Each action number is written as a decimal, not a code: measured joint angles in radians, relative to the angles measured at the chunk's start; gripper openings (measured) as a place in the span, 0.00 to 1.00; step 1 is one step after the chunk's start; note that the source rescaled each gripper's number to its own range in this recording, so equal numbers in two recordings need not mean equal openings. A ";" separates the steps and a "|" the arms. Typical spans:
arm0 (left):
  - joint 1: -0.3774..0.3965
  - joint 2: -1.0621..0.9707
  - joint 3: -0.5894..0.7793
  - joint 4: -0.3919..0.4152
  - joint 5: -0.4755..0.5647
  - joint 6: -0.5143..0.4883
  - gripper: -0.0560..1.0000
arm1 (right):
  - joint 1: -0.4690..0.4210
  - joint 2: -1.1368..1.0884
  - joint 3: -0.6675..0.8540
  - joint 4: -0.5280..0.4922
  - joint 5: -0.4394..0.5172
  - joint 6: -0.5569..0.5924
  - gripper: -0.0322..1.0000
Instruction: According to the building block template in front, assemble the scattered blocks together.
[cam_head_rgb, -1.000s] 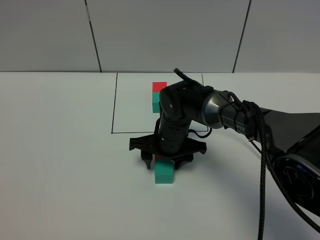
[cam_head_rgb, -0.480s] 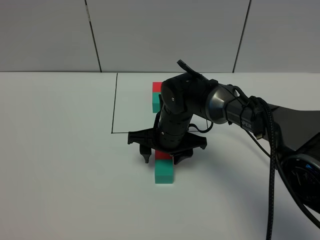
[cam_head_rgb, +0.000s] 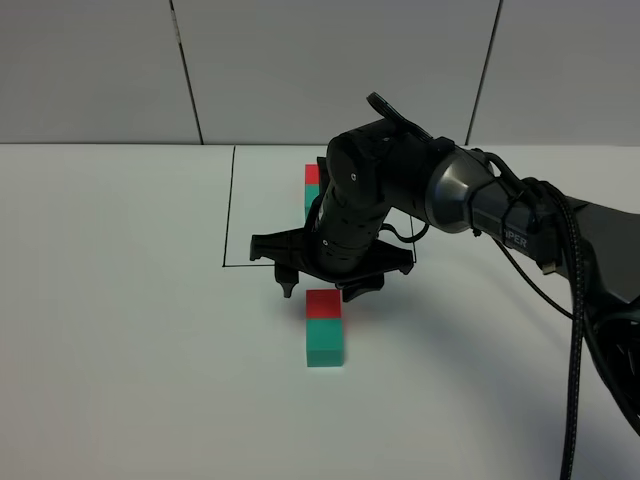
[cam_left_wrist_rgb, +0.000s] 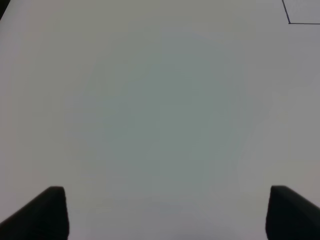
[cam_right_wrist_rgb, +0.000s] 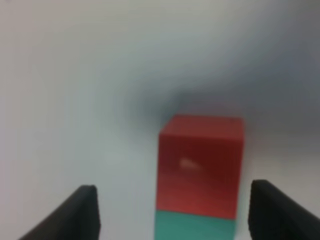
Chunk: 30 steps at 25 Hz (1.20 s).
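Note:
The scattered red cube (cam_head_rgb: 323, 304) and teal-green cube (cam_head_rgb: 325, 342) lie touching in a row on the white table, red on the far side. My right gripper (cam_head_rgb: 322, 290) is open and empty, raised just above and behind the red cube. The right wrist view shows the red cube (cam_right_wrist_rgb: 200, 165) and the teal-green cube (cam_right_wrist_rgb: 195, 226) between the open fingers (cam_right_wrist_rgb: 80, 212). The template pair (cam_head_rgb: 312, 186) inside the black drawn rectangle (cam_head_rgb: 228, 215) is mostly hidden behind the arm. My left gripper (cam_left_wrist_rgb: 162, 215) is open over bare table, out of the exterior high view.
The right arm (cam_head_rgb: 500, 215) reaches in from the right across the rectangle. A corner of the black line (cam_left_wrist_rgb: 300, 20) shows in the left wrist view. A grey panelled wall (cam_head_rgb: 320, 70) stands behind the table.
My right gripper has risen and drawn back from the red cube, which now shows fully, resting against the teal-green cube. The left gripper's earlier state is not shown.

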 joint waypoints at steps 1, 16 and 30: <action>0.000 0.000 0.000 0.000 0.000 0.000 0.88 | 0.000 0.000 0.000 -0.022 0.008 0.007 0.63; 0.000 0.000 0.000 0.000 0.000 0.001 0.88 | -0.102 -0.009 0.000 -0.100 0.076 -0.029 0.63; 0.000 0.000 0.000 0.000 0.000 0.001 0.88 | -0.362 -0.100 0.000 -0.134 0.111 -0.188 0.60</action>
